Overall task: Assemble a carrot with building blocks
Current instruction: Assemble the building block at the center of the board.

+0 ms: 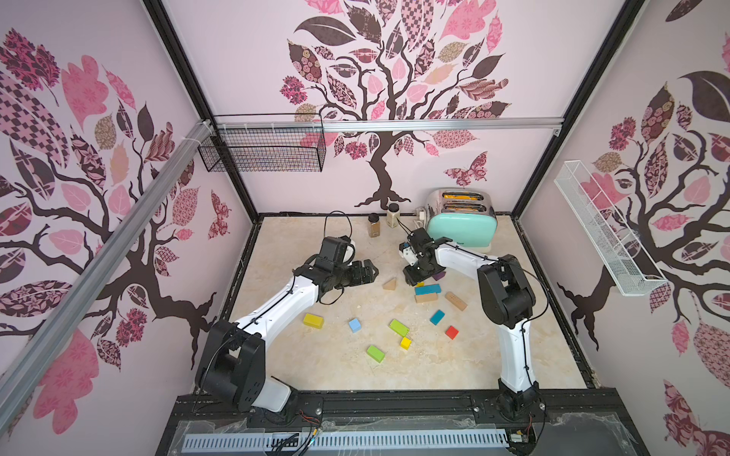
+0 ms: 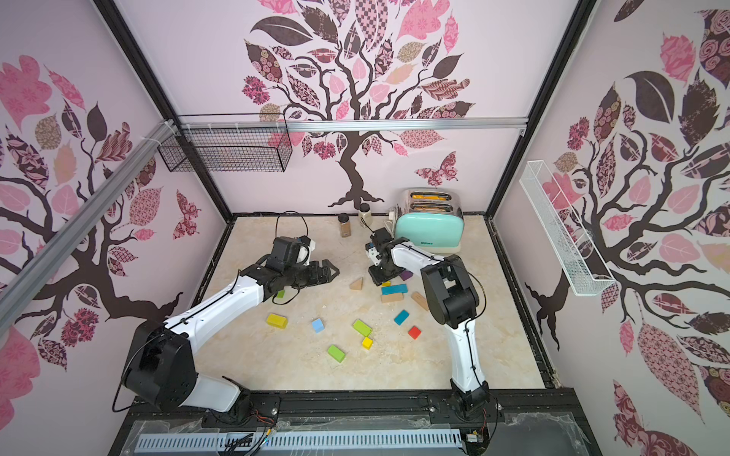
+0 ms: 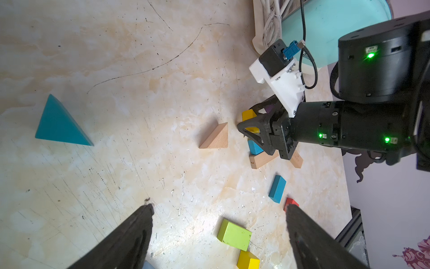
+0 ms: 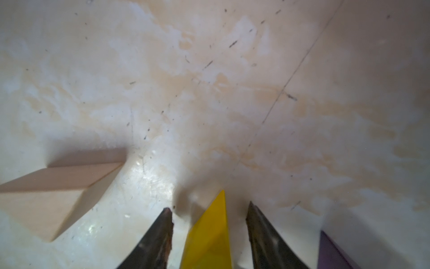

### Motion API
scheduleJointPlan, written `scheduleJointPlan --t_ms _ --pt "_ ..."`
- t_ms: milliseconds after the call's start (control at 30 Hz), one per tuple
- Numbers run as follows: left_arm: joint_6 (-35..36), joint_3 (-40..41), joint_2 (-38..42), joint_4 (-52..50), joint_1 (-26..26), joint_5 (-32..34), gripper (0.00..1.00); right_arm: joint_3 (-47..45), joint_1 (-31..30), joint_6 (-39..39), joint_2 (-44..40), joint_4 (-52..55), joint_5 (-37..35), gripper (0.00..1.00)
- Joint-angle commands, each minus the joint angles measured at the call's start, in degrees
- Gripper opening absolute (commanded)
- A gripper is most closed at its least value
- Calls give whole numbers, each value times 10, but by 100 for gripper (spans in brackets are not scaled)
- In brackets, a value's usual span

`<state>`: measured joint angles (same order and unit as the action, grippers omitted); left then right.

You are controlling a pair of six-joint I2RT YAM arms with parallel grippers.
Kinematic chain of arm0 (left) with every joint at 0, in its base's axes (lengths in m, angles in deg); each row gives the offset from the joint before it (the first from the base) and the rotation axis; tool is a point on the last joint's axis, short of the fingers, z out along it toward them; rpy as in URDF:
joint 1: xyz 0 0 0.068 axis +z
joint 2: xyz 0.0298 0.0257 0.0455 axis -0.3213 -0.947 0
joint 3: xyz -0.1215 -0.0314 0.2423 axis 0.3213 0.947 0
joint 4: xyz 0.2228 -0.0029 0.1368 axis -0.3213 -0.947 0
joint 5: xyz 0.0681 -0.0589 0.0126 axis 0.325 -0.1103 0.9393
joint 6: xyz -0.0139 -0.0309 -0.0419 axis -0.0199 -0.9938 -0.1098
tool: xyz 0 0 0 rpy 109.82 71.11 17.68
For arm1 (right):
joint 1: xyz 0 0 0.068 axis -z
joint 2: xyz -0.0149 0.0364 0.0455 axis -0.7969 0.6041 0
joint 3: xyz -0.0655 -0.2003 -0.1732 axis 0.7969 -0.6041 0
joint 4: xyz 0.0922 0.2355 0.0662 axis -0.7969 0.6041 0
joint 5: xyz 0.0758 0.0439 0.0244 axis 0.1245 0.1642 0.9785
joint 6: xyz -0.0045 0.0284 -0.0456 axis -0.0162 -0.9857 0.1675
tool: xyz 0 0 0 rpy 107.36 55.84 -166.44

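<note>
**Yellow block straddled by the right gripper, left gripper held clear**

On the table (image 1: 316, 244), at about 1 o'clock from its centre, the yellow block (image 4: 208, 240) is flanked by the jaws of the right gripper (image 4: 209, 206). The jaws are parted with a gap on each side, so nothing is clamped. A wooden wedge (image 1: 390, 284) lies at its 9 o'clock and a purple block (image 4: 330, 251) at its 3 o'clock, probably gathered as carrot parts. The left gripper (image 3: 218, 207) is held above the table further toward 9 o'clock, jaws wide apart and empty, likely to leave room. The other blocks (image 1: 399, 327) are scattered from 3 round to 9 o'clock.
</note>
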<state>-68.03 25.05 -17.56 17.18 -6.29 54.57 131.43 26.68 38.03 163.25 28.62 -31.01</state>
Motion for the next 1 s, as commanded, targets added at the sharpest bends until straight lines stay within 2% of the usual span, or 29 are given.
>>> scheduleJointPlan --t_ms 0,67,200,367,467,600,967 --pt "17 0 15 -2 3 6 94 40 7 -36 -45 12 5 56" --pt "22 -3 21 -8 3 11 95 57 12 -67 -58 29 11 57" --pt "28 -9 32 -13 3 13 97 69 13 -136 -84 62 -27 69" --pt "37 -9 37 0 3 -15 97 117 32 -251 -46 176 -96 70" --pt "40 -9 36 13 3 -33 97 123 70 -321 -33 196 -67 71" --pt "42 -11 32 16 3 -43 97 84 106 -390 -45 150 -28 76" --pt "46 -27 9 15 3 -49 98 55 131 -495 -4 87 25 79"
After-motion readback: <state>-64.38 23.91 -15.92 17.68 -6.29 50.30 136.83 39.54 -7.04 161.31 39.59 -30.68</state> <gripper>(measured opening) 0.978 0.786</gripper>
